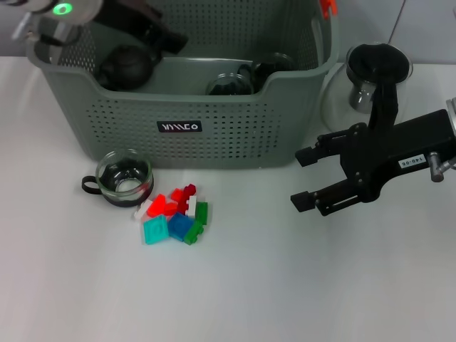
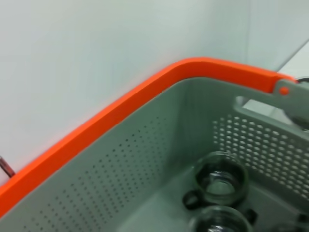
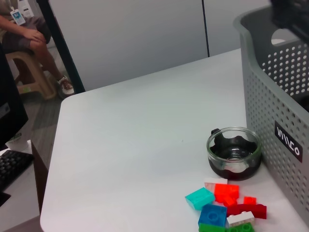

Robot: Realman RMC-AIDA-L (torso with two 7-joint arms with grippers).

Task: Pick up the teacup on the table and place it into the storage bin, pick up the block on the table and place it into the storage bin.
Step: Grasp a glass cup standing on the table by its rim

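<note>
While both target items remain on the counter, the scene reads as follows.

Bin: the storage bin (image 1: 192,107) stands at the back of the counter (image 1: 249,285), its open top facing up so that items can be lowered in; glass cups (image 2: 219,179) already lie on its floor.

Teacup: the teacup (image 1: 125,177), glass with a dark holder and handle, sits upright on the counter just in front of the bin's front wall, near its left corner, not yet moved.

Blocks: the pile of blocks (image 1: 174,214), in red, teal, blue, green and white, lies touching or just beside the teacup, on the side away from the bin.

Right pincer: the right pincer (image 1: 305,178) hovers over bare counter to the right of the bin, fingers spread apart and holding nothing, pointed toward the cup and blocks, probably readied for a reach.

Left pincer: the left arm (image 1: 135,25) is over the bin's back left corner; whether its pincer is spread or closed cannot be told.

Beyond: a glass pot (image 1: 374,78) stands right of the bin.
</note>
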